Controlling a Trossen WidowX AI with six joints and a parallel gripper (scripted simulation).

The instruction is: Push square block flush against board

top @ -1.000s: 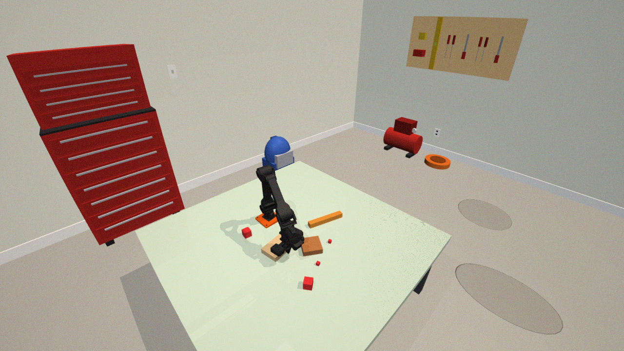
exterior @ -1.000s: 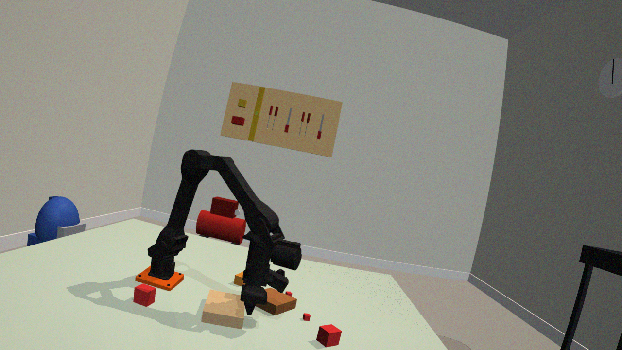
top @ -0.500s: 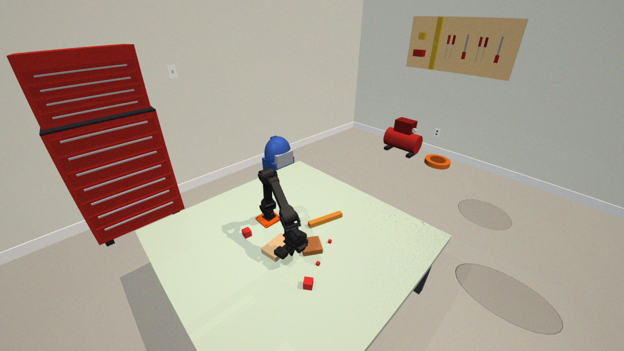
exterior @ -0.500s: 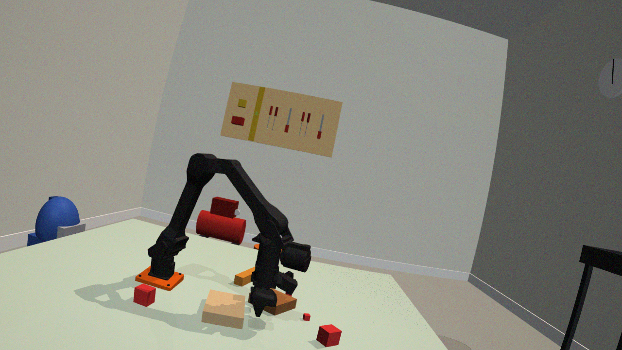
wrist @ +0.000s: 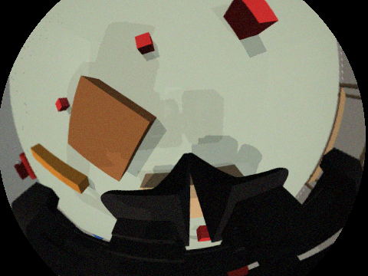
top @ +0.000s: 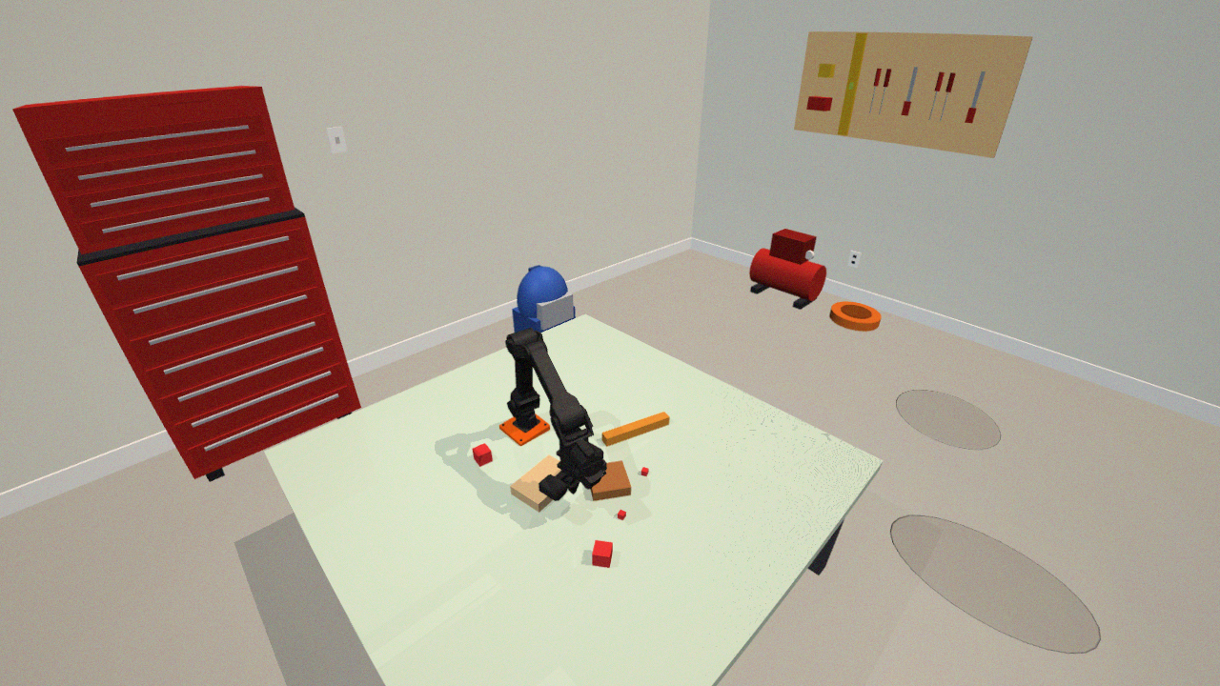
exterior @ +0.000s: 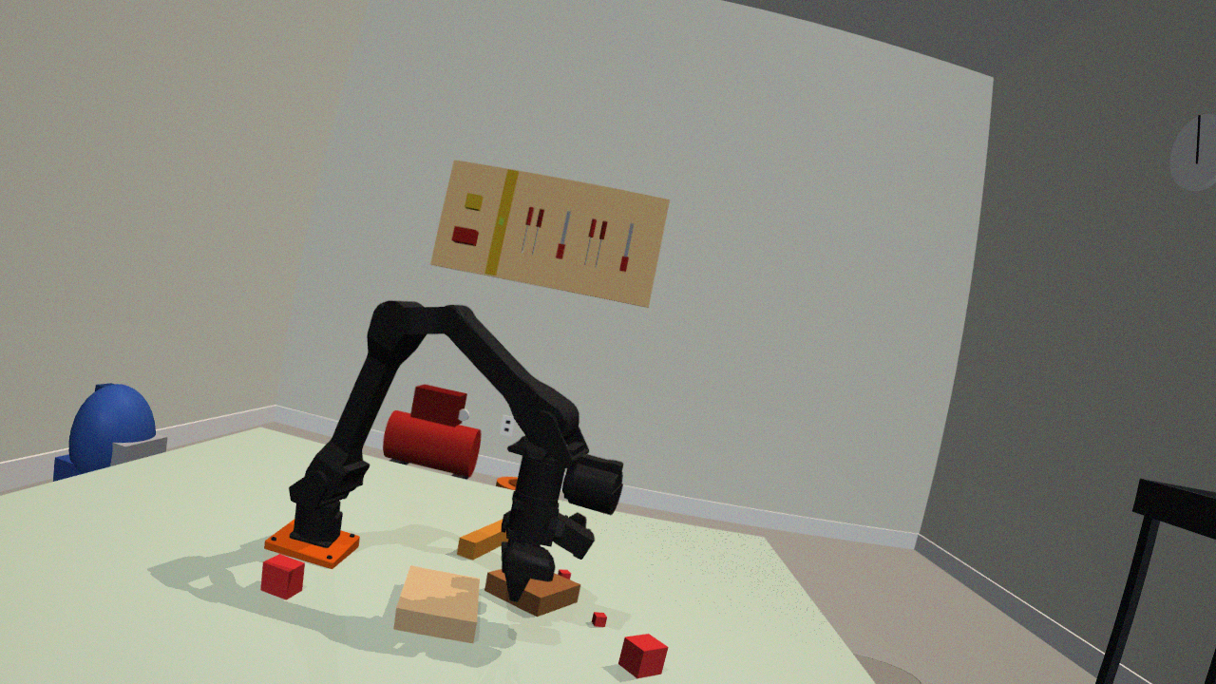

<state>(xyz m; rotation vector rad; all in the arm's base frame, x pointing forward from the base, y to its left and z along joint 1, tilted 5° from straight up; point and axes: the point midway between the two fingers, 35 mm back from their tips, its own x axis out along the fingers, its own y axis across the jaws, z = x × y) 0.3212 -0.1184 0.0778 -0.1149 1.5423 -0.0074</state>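
Note:
The brown square block lies flat on the table, turned at an angle. The light tan board lies flat near it, with a gap between them. My gripper is shut and empty, pointing down over the gap. In the exterior view its tip overlaps the block's near left side; in the wrist view it is clear of the block's face. In the top view the fingertips are hidden behind the hand, which also covers part of the board. The tip's exact height is unclear.
An orange bar lies beyond the block. Two small red cubes sit near the block. A larger red cube lies farther out, and another is near the arm's base.

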